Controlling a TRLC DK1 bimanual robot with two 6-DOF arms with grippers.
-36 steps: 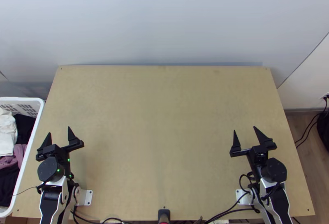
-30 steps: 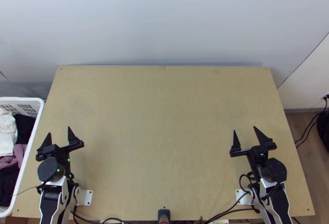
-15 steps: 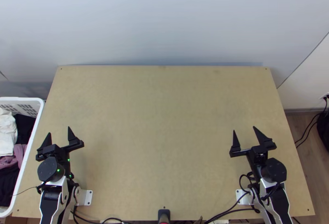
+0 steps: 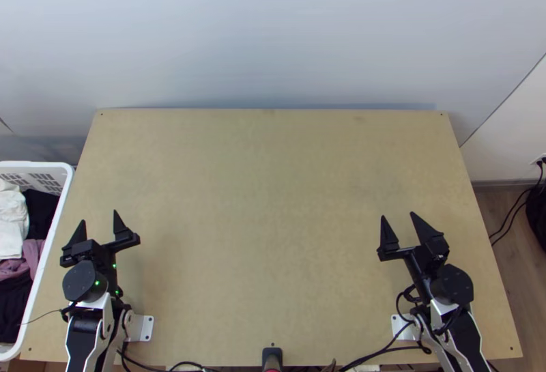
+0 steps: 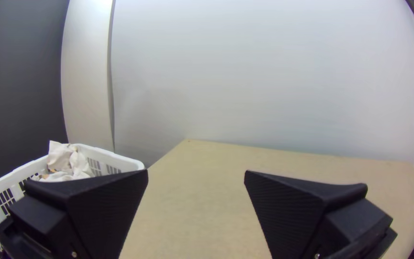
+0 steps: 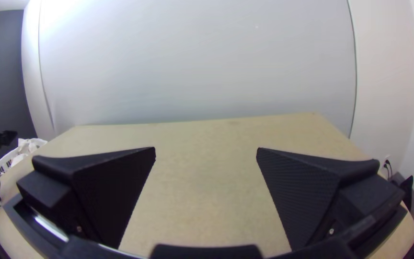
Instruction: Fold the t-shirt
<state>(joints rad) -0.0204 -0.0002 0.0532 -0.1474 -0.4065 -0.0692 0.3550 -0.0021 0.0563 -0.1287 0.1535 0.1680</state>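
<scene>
In the top view my left gripper (image 4: pixel 98 224) stands open over the table's near left part, beside the basket. Its two wide black fingers are spread apart in the left wrist view, and the left gripper (image 5: pixel 196 177) has nothing between them. My right gripper (image 4: pixel 399 218) is at the near right of the table, open too. Bare wood lies beyond the right gripper (image 6: pixel 206 153) in the right wrist view. No t-shirt lies on the table (image 4: pixel 259 201); folded or bunched cloths (image 4: pixel 10 222) in white, black and mauve sit in the basket.
A white plastic basket (image 4: pixel 51 235) stands against the table's left edge. Black cables (image 4: pixel 382 352) run along the near edge by the right arm's base. A pale wall (image 4: pixel 273 37) rises behind the far edge.
My right gripper has shifted slightly to the left and turned a little. The left arm looks nearly unmoved.
</scene>
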